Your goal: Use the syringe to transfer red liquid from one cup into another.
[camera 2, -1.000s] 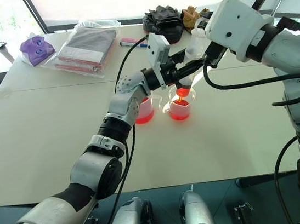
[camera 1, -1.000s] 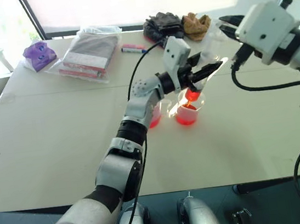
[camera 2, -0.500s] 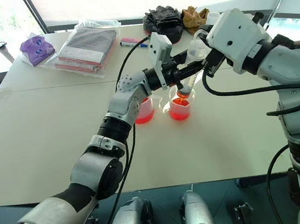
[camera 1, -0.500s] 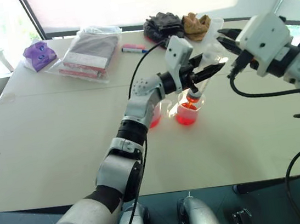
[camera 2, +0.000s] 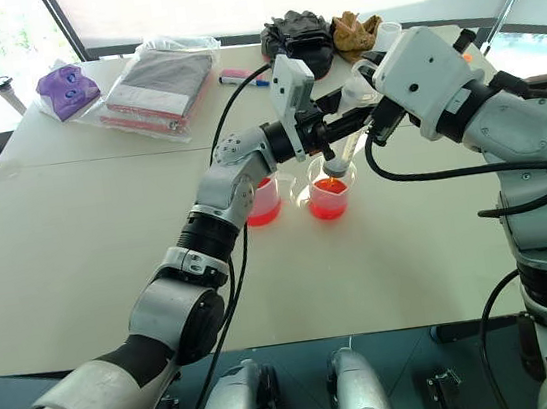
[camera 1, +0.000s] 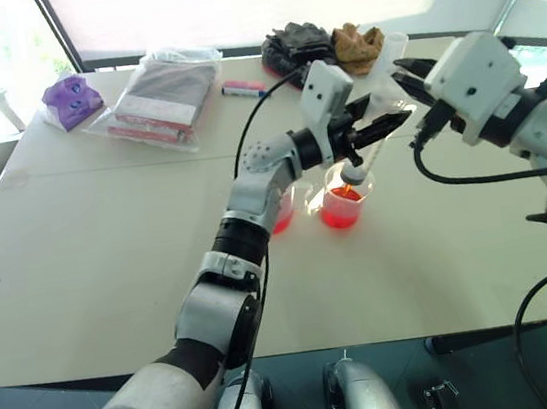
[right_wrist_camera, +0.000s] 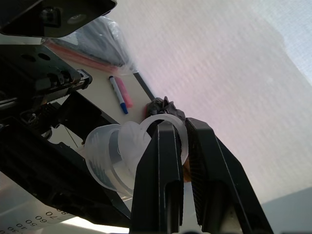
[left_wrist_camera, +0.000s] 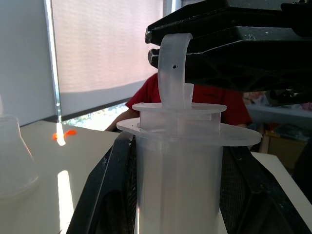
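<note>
centre of the head views: the left gripper (camera 1: 384, 127), black fingers clenched around the barrel of the slim clear plastic syringe (camera 1: 371, 143), holds it tilted, its lower tip over the clear plastic cup with red liquid (camera 1: 341, 206) standing right of centre on the pale tabletop (camera 1: 88, 249). the tip sits at or just above the translucent red-orange liquid (camera 2: 326, 200); contact cannot be judged. the right gripper (right_wrist_camera: 178, 130), entering from the right of the frame, has its two black fingers pinched on the white ring-shaped plunger end (left_wrist_camera: 173, 68) at the syringe's upper end. in the left wrist view the barrel's flange lies between the left fingers, with the right gripper's fingers clamped across the plunger loop above. a second clear cup holding red liquid (camera 2: 262, 202) stands just left of the first, partly behind the left forearm. upper part of the frame: a pink and blue marker pen (camera 1: 243, 89), a clear plastic bag of folded cloth (camera 1: 160, 96), a purple bundle (camera 1: 71, 99), dark and tan crumpled cloths (camera 1: 321, 47), and a tall clear empty cup (camera 2: 388, 36).
</note>
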Controlling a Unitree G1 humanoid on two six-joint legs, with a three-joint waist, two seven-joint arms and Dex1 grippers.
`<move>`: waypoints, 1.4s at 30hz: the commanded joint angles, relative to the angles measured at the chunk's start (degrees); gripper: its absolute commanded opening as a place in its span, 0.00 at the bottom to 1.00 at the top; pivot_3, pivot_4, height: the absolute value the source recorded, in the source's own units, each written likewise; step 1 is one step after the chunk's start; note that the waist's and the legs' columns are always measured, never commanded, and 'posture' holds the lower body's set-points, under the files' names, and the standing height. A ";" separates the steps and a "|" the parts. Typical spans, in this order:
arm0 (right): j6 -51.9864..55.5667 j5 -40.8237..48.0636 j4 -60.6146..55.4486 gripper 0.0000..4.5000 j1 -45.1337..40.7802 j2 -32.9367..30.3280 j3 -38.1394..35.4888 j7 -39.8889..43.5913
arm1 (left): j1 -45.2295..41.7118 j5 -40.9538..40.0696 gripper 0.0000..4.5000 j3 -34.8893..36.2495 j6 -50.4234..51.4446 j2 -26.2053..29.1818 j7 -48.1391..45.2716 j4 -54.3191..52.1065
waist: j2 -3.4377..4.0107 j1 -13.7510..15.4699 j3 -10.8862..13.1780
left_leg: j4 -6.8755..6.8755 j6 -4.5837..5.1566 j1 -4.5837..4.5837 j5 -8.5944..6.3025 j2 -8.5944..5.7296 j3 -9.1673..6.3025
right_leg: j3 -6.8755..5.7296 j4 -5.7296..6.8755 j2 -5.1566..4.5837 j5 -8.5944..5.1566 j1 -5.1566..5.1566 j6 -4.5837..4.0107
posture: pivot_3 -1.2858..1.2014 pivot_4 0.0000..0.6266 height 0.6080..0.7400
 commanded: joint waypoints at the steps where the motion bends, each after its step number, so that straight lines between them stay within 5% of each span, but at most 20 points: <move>1: 0.76 2.90 -1.83 0.02 2.90 0.89 6.98 4.18 | -4.42 -4.55 0.36 2.94 -2.79 -1.50 2.31 -7.46 | 0.00 0.00 0.00 | 0.00 0.00 0.00 0.00 0.00 0.00 | 0.00 0.00 0.00 0.00 0.00 0.00 | 0.52 0.24 1.00; 4: 1.02 2.61 -1.47 0.09 2.81 0.55 5.97 3.85 | -4.16 -4.30 0.36 2.85 -2.96 -1.30 2.21 -7.12 | 0.00 0.00 0.00 | 0.00 0.00 0.00 0.00 0.00 0.00 | 0.00 0.00 0.00 0.00 0.00 0.00 | 0.52 0.24 1.00; 11: 0.71 2.67 -2.29 0.79 4.58 -3.08 0.28 3.37 | -5.01 -5.44 0.36 3.76 -2.68 -0.91 2.44 -6.36 | 0.02 0.07 0.00 | 0.00 0.00 0.01 0.00 0.00 -0.01 | 0.00 0.01 0.00 0.00 0.01 0.01 | 0.52 0.24 1.00; 21: 7.38 13.00 -5.73 0.79 5.03 -1.43 -14.15 0.99 | -8.99 -10.44 0.36 5.70 2.85 0.53 2.82 -9.79 | 0.05 0.03 0.00 | 0.02 0.01 0.02 -0.01 -0.03 -0.05 | 0.00 -0.03 -0.02 0.03 0.07 0.06 | 0.52 0.24 1.00; 25: 7.50 13.55 -4.71 0.79 8.63 -2.28 -18.51 0.08 | -13.28 -4.45 0.36 3.78 8.31 7.47 9.42 -7.67 | 0.05 -0.08 0.00 | 0.02 0.01 0.03 -0.01 -0.03 -0.06 | 0.01 -0.01 0.00 0.03 0.06 0.06 | 0.52 0.24 1.00; 35: 6.93 19.11 -2.89 0.79 9.20 -0.49 -17.38 -0.55 | -21.72 -0.45 0.36 3.98 54.15 31.98 19.84 0.39 | 0.15 -0.99 -0.04 | -0.02 -0.08 0.09 0.05 0.01 -0.05 | 0.05 0.10 0.09 0.05 0.03 0.15 | 0.52 0.24 1.00; 42: 16.22 34.97 -4.78 0.79 8.51 -1.81 -16.13 5.63 | -11.40 -0.59 0.36 5.74 79.48 37.25 25.43 -9.40 | 0.11 -0.89 -0.02 | -0.01 -0.37 0.07 0.22 -0.03 -0.06 | 0.07 0.08 0.03 0.02 0.09 0.24 | 0.52 0.24 1.00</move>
